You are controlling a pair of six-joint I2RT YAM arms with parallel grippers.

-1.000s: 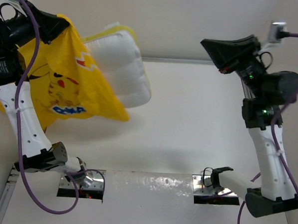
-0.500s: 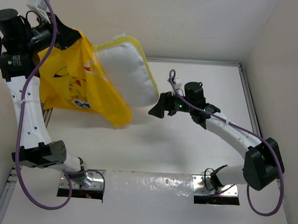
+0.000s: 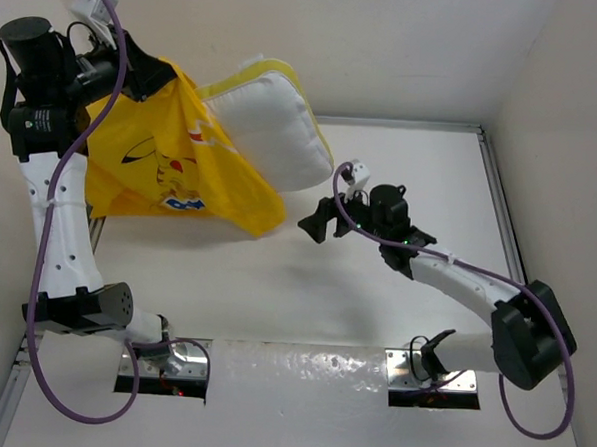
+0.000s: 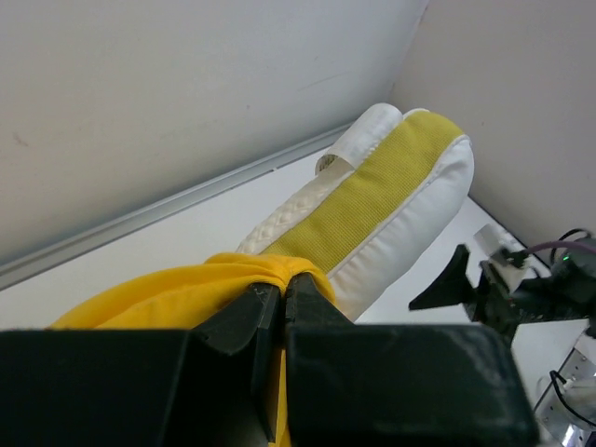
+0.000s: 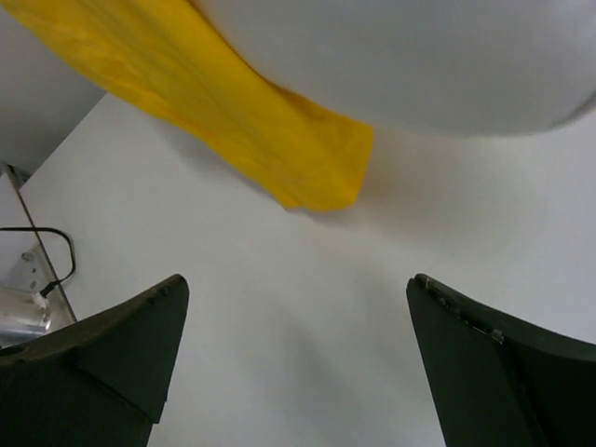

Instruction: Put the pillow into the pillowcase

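Note:
My left gripper (image 3: pixel 164 76) is raised at the far left, shut on a bunched fold of the yellow pillowcase (image 3: pixel 171 167), which hangs from it with the Pikachu print showing. In the left wrist view the fingertips (image 4: pixel 296 279) pinch the pillowcase (image 4: pixel 168 293). The cream-white pillow (image 3: pixel 273 127) sticks out of the case to the upper right, its left part hidden by the fabric. Its yellowish side seam (image 4: pixel 368 196) faces the left wrist camera. My right gripper (image 3: pixel 316 224) hovers low just right of the pillow's lower corner, open and holding nothing. The right wrist view shows the right gripper (image 5: pixel 298 279) below the pillow (image 5: pixel 419 56) and the pillowcase corner (image 5: pixel 307 168).
White walls close the table (image 3: pixel 375 288) at the back and right. A metal rail (image 3: pixel 499 214) runs along the right edge. Two mounting plates (image 3: pixel 435 381) and purple cables (image 3: pixel 51 271) sit at the near edge by the arm bases.
My right arm swung down from a raised pose to hover over the table beside the pillow, and its jaws opened wide. The left arm shifted the hanging pillowcase and pillow slightly right.

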